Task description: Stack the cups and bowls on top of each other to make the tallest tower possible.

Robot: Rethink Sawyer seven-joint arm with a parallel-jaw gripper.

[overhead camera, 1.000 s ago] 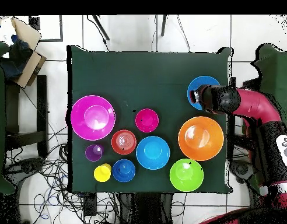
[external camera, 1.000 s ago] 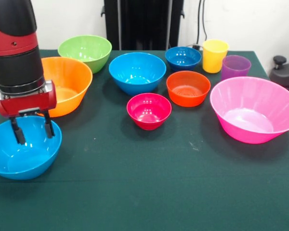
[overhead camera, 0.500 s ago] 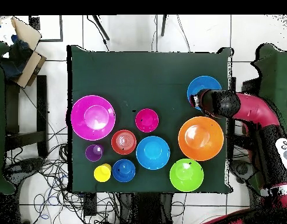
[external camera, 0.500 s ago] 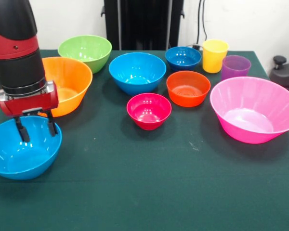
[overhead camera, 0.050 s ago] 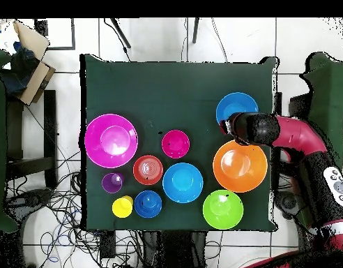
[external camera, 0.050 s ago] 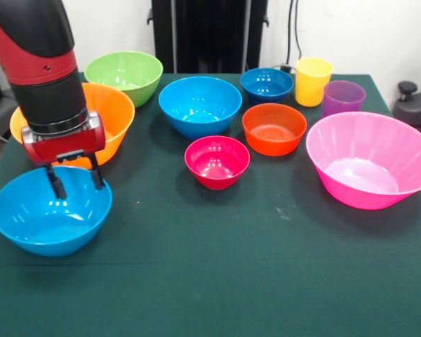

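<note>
The big pink bowl (external camera, 0.050 s ago: 368, 160) sits far across the table from the gripper (external camera, 0.050 s ago: 74, 181). The orange bowl (external camera, 0.050 s ago: 102, 119) is right behind it. The open jaws are at the back rim of the light blue bowl (external camera, 0.050 s ago: 50, 219), both fingers inside.

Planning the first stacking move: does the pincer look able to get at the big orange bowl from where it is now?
Probably yes. The pincer is inside the light blue bowl's rim right beside the orange bowl, whose open top has nothing over it.
</note>
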